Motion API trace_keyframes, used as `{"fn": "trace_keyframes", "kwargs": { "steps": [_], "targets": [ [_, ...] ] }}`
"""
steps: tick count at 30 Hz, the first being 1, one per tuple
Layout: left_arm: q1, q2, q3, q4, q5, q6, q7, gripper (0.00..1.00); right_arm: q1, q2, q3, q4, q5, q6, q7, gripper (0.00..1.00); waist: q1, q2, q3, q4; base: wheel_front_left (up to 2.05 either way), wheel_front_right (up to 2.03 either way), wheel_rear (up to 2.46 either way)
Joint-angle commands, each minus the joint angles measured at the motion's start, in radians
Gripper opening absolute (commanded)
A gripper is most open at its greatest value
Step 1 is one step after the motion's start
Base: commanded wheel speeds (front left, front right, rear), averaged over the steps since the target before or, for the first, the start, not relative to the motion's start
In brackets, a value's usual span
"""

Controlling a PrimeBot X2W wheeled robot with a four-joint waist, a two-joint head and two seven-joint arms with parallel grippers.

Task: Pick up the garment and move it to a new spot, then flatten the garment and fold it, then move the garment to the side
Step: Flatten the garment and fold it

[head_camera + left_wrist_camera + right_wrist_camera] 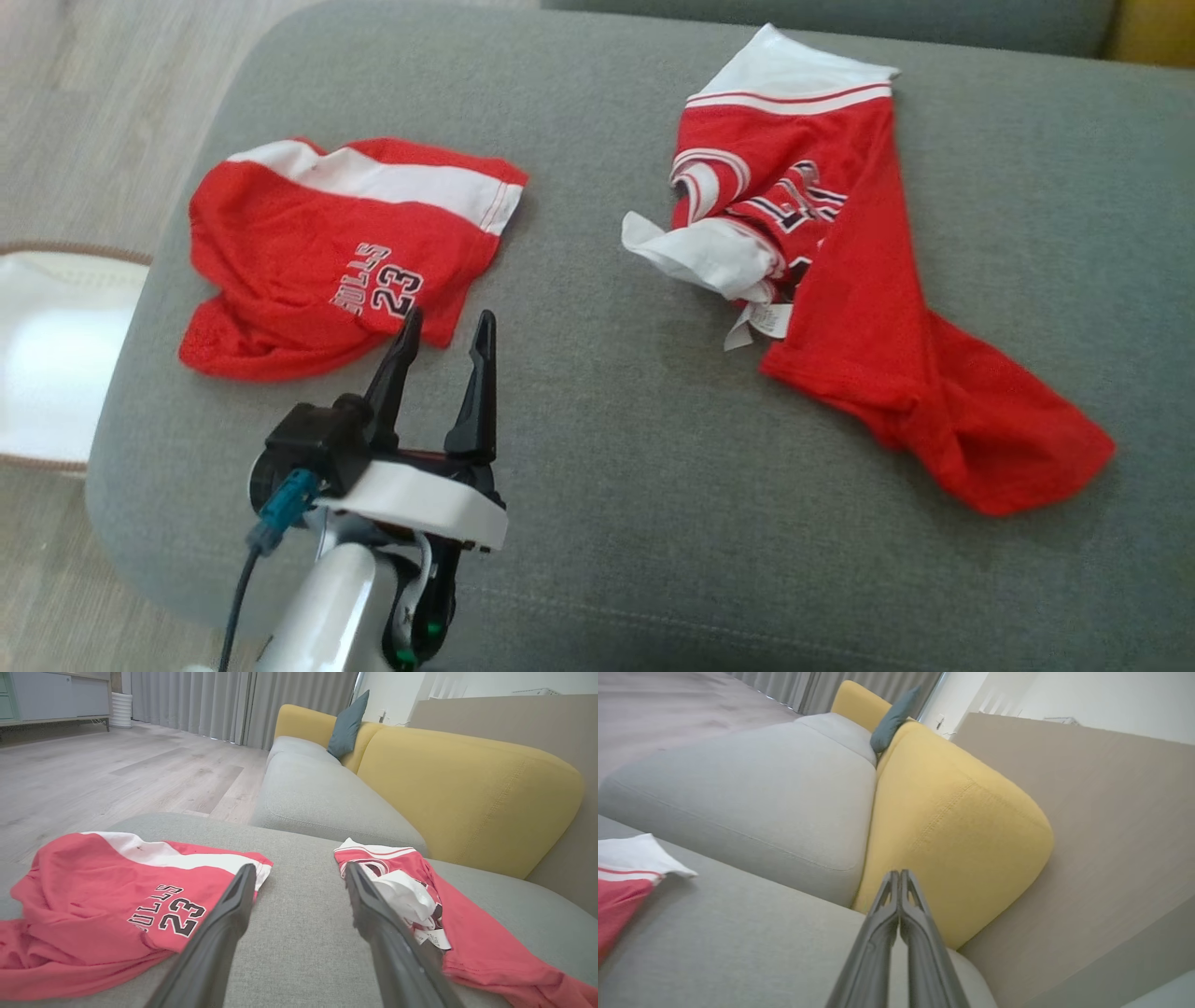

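Head view, lower left: left gripper (448, 317) spread wide, empty, near shorts (317, 261).
Right gripper (900, 873) pinched closed; jersey (840, 280) upper right.

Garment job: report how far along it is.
Done: nothing that shows. The red shorts lie bunched and the red jersey crumpled on the grey cushion, neither flat nor neatly folded. In hand: nothing; the left gripper is open near the shorts' edge, the right gripper shut and empty. Left: picking up, moving, flattening, folding, setting aside.
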Motion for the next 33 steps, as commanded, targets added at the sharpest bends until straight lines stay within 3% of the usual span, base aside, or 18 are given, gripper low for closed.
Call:
{"fn": "trace_keyframes", "kwargs": {
  "steps": [1, 2, 3, 10, 17, 25, 33],
  "targets": [
    [-0.049, 0.006, 0.031, -0.028, 0.007, -0.005, -0.012, 1.00, -0.065, -0.051, 0.001, 0.002, -0.039, -0.001, -0.012, 0.09, 0.0000, 0.0000, 0.019, 0.019, 0.00, 0.00, 0.00],
    [-0.052, 0.006, 0.031, -0.027, 0.007, -0.007, -0.012, 1.00, -0.084, -0.060, -0.006, 0.018, -0.068, -0.001, -0.020, 0.92, 0.0000, 0.0000, 0.023, 0.024, 0.00, 0.00, 0.00],
    [-0.054, 0.006, 0.030, -0.027, 0.007, -0.008, -0.012, 1.00, -0.101, -0.061, -0.016, 0.035, -0.091, -0.001, -0.025, 1.00, 0.0000, 0.0000, 0.026, 0.028, 0.00, 0.00, 0.00],
    [-0.060, 0.006, 0.035, -0.020, 0.006, -0.006, -0.012, 1.00, -0.167, 0.038, -0.059, 0.119, -0.139, -0.001, -0.103, 1.00, 0.0000, 0.0000, 0.024, 0.032, 0.00, 0.00, 0.00],
    [-0.051, 0.006, 0.051, -0.017, 0.009, 0.002, -0.012, 1.00, -0.090, 0.209, 0.038, 0.089, -0.077, -0.001, -0.217, 1.00, 0.0000, 0.0000, -0.013, -0.012, 0.00, 0.00, 0.00],
    [-0.030, 0.006, 0.066, -0.015, 0.014, 0.005, -0.012, 1.00, 0.011, 0.326, 0.106, 0.012, 0.032, -0.001, -0.295, 1.00, 0.0000, 0.0000, -0.077, -0.050, 0.00, 0.00, 0.00],
    [0.016, 0.006, 0.054, -0.016, 0.018, -0.007, -0.012, 1.00, 0.242, 0.416, 0.168, -0.186, 0.157, -0.001, -0.339, 1.00, 0.0000, 0.0000, -0.149, -0.067, 0.00, 0.00, 0.00]
  ]
}}
